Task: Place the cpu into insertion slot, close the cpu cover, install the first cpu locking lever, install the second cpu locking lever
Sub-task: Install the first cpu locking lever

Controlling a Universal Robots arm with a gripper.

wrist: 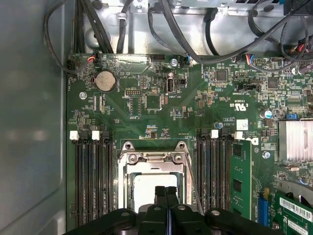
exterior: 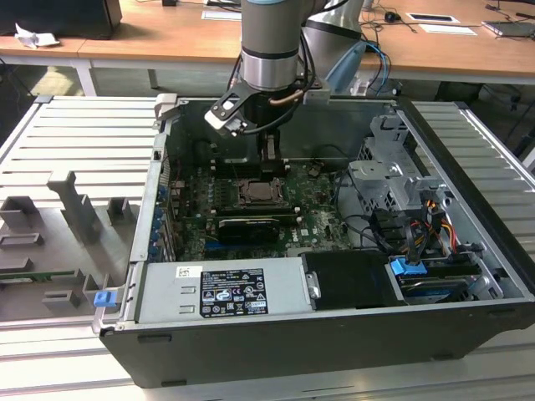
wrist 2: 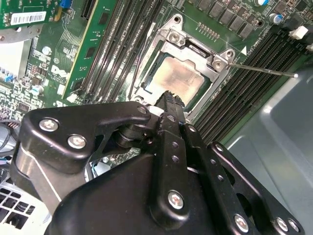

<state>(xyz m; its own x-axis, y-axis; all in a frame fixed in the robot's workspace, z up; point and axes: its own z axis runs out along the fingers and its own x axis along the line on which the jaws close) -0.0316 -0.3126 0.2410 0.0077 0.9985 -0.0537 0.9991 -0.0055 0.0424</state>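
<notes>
- Gripper (wrist 2: pixel 168 97) sits nearest: fingers (wrist 2: pixel 172 127) pressed together, pinching nothing, tip poised just above the cpu's (wrist 2: pixel 178 76) near edge.
- Cpu lies flat in the slot (wrist 2: pixel 146 85), its silver top showing through the cut-out of the cover (wrist: pixel 154 166), which looks shut down over it.
- One lever (wrist 2: pixel 264 69), a thin rod, sticks out free over the memory rails (wrist 2: pixel 254 54) (unlatched, judging by its angle).
- Placing and covering look done, so the first-lever step seems in hand. It would call for the closed tip set against that rod, clear of the chip.
- Gripper body blocks the socket's near half in the first wrist view, only its near corner in the second, and the second lever's state cannot be told.
- Farthest, the board (wrist: pixel 146 98) meets the case wall (wrist: pixel 29 122).
</notes>
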